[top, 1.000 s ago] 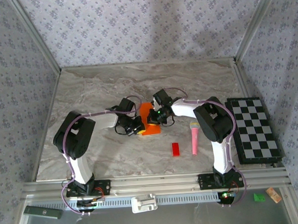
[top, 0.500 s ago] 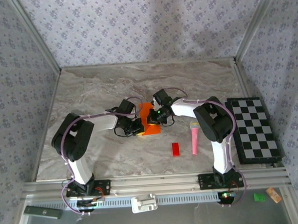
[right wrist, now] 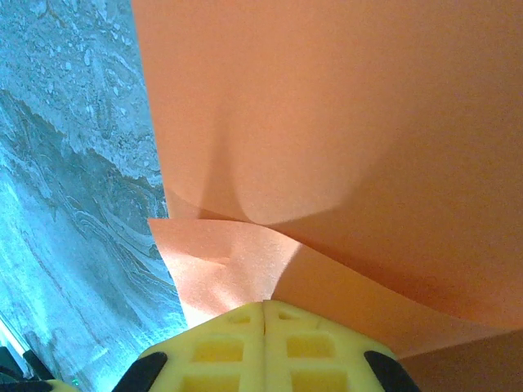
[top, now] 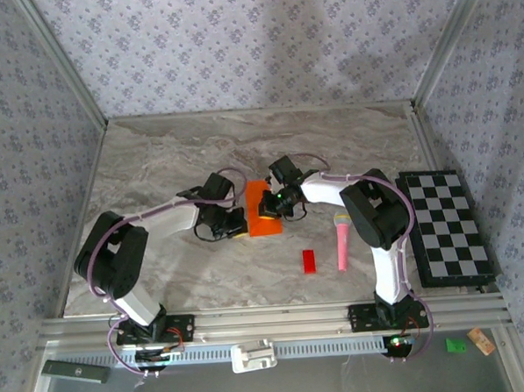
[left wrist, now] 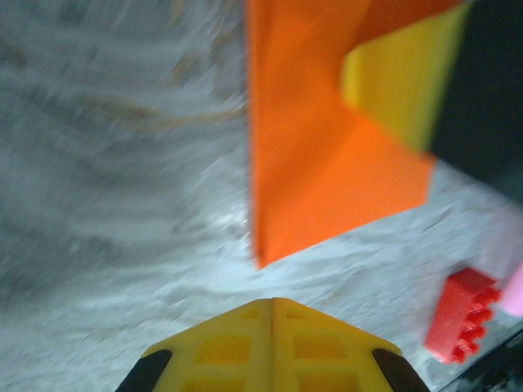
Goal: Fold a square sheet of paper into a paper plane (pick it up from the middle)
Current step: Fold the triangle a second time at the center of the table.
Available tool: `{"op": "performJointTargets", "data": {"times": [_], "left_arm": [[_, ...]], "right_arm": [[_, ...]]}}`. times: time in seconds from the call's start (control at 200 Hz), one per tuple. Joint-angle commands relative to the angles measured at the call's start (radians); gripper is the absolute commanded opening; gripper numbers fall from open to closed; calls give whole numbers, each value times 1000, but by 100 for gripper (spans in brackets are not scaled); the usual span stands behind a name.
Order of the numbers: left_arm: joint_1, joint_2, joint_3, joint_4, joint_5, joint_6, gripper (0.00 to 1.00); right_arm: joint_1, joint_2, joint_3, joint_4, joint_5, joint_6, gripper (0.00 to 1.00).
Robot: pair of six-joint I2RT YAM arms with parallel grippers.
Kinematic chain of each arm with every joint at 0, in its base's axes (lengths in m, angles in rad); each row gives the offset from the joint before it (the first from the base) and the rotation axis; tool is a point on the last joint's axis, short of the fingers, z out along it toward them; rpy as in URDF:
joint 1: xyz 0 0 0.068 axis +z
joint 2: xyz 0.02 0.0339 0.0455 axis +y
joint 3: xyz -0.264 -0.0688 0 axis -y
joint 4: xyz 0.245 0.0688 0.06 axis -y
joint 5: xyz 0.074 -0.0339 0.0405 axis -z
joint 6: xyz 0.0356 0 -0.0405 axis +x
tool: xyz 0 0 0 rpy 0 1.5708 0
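- We see the left claw [left wrist: 274, 304] nearest, its yellow fingers pressed together with nothing between them, over the marbled worktop [left wrist: 114, 212].
- Just ahead of it lies the square sheet of paper [left wrist: 315, 171], orange and folded, one corner pointing back at this claw.
- The right claw [right wrist: 263, 307] is also closed, and the paper's folded layers run right up to its tips.
- Off to the left claw's right sits a red block [left wrist: 460, 317], with a pink microphone [top: 343, 241] just past it.
- Farthest on that side lies a checkerboard [top: 445, 226].
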Motion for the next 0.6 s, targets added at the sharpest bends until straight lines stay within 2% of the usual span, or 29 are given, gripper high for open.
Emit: {"op": "performJointTargets", "data": {"times": [0.0, 0.27, 0.595], "left_arm": [[-7, 30, 48, 66, -4, -27, 4], [-7, 133, 67, 114, 50, -44, 2], [-7, 178, 53, 140, 85, -34, 2]], "right_arm": [[9, 80, -38, -90, 94, 19, 3], [5, 71, -38, -78, 79, 19, 3], [5, 77, -39, -81, 76, 21, 3]]}}
